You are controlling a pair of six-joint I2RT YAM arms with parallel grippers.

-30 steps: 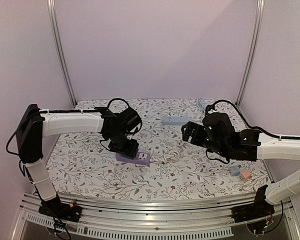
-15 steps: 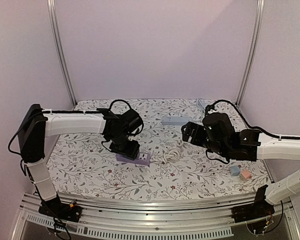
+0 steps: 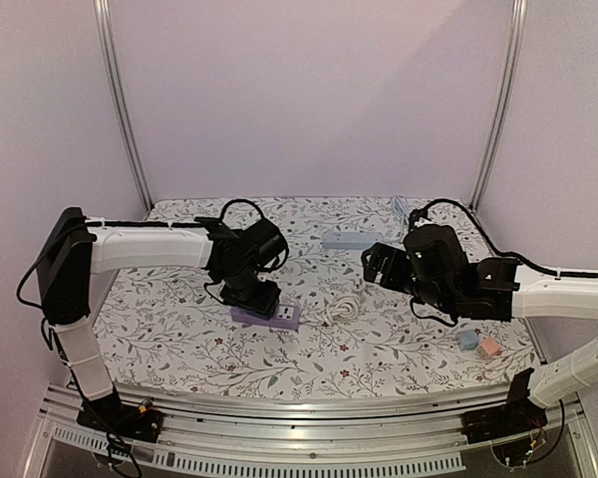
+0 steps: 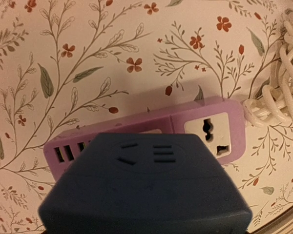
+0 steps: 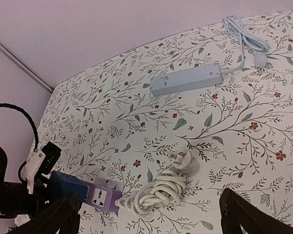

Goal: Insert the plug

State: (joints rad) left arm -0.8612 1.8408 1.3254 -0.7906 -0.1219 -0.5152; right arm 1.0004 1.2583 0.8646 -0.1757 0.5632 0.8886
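A purple power strip (image 3: 282, 317) lies on the flowered cloth, its white cord coiled to its right. My left gripper (image 3: 251, 296) stands over the strip's left end, shut on a dark blue plug block (image 4: 146, 190). The block covers the strip's left socket in the left wrist view. The right socket of the strip (image 4: 207, 132) is bare. The fingers themselves are hidden behind the block. In the right wrist view the blue block (image 5: 67, 185) sits against the strip (image 5: 101, 197). My right gripper (image 5: 149, 214) is open and empty, high above the cord.
The coiled white cord (image 5: 158, 192) ends in a white plug (image 5: 183, 158) lying loose. A grey-white power strip (image 5: 185, 79) and a bundled white cable (image 5: 244, 34) lie at the back. A small blue block (image 3: 467, 340) and a pink block (image 3: 490, 348) sit at the right.
My left gripper has shifted a little to the right and down over the purple strip with the blue block. The right arm has hardly moved.
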